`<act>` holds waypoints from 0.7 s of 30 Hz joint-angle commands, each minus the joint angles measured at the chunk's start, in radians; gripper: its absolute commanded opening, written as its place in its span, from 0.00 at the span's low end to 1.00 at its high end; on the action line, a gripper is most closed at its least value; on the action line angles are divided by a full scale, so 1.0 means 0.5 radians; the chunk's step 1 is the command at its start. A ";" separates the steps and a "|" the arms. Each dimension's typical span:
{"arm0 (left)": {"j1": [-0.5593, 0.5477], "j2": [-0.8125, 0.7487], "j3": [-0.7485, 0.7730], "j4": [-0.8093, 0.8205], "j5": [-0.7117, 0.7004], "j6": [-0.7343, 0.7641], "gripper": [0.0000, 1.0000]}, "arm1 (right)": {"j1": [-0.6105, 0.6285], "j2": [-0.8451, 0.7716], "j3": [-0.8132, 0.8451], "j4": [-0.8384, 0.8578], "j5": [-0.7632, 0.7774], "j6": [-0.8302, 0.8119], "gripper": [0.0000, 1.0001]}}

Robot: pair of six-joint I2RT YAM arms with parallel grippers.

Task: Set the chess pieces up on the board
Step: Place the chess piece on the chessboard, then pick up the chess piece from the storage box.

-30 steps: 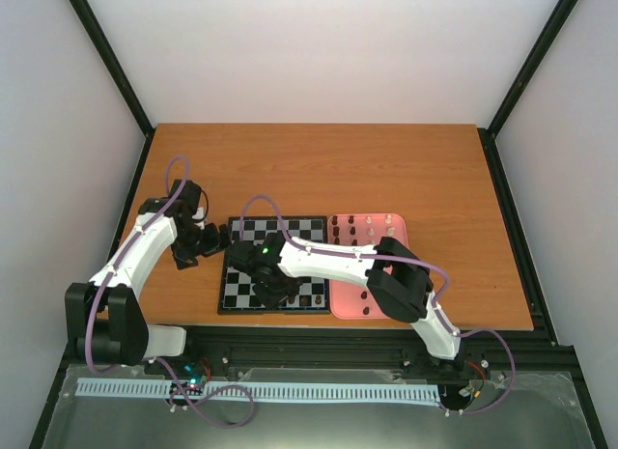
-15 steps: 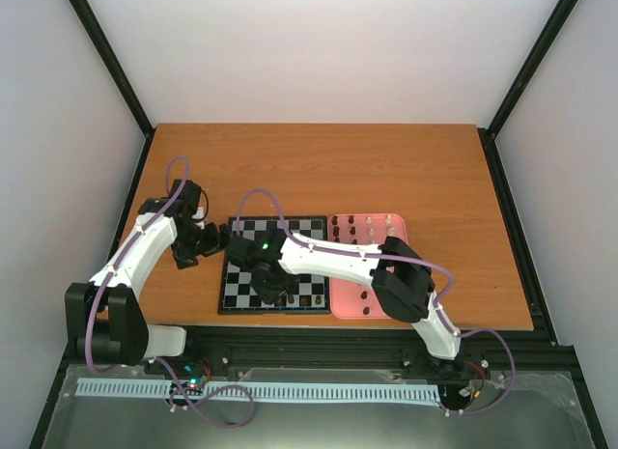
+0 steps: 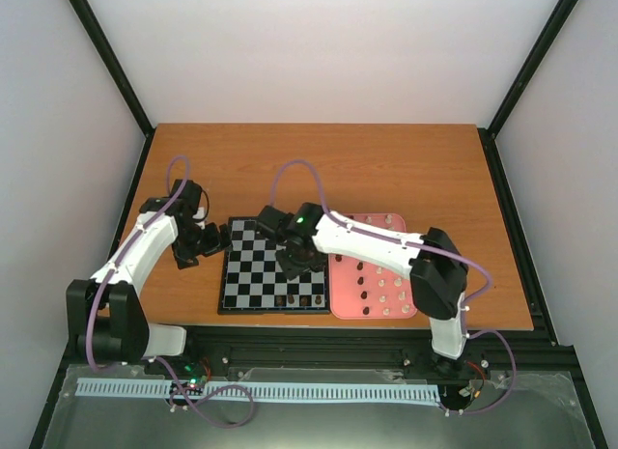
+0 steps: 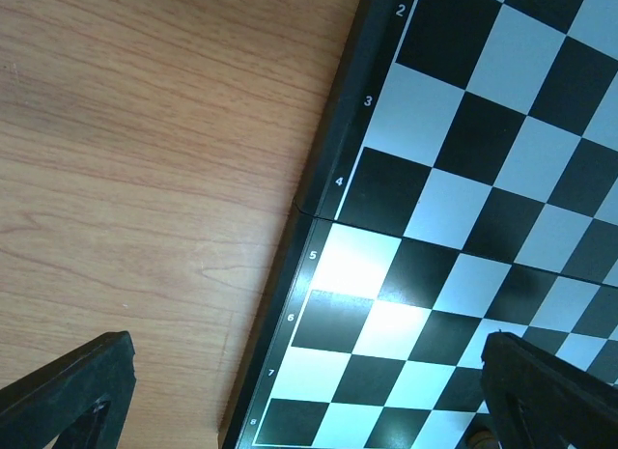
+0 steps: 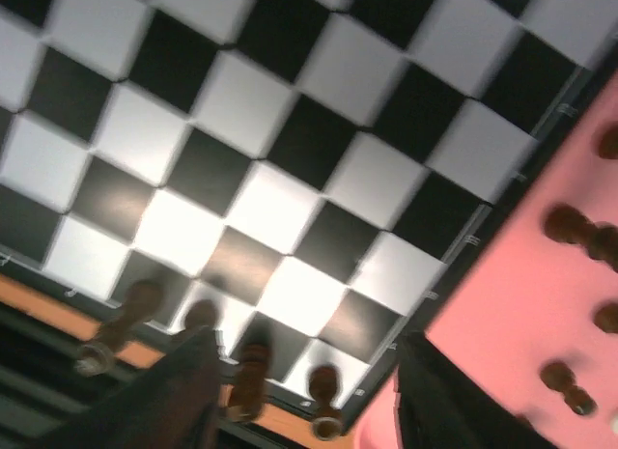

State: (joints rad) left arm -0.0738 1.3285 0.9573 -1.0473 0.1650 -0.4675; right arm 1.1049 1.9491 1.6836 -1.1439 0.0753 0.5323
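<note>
Grippers: two. Frame left: left gripper (image 3: 210, 238), jaws spread, empty, at the left edge of the board (image 3: 253, 266). Boards: one, lower centre. On it, four dark pieces (image 5: 253, 372) along its bottom edge, right half. Over its right half: right gripper (image 3: 294, 264), jaws apart, nothing held. Trays: one pink tray (image 3: 338, 312) just beside the board, holding more pieces (image 3: 360, 267), uncountable. Border numerals show only in the left wrist view; the four pieces separate clearly in the right wrist and top views.
</note>
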 commanded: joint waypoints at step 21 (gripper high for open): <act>0.016 0.160 0.178 0.022 0.000 0.014 1.00 | -0.668 -0.105 -0.441 0.202 -0.006 -0.239 0.57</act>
State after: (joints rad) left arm -0.0738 1.4017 0.9989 -1.0439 0.1650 -0.4671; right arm 0.7914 1.8656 1.4681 -1.0695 0.0879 0.4511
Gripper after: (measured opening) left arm 0.999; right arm 0.573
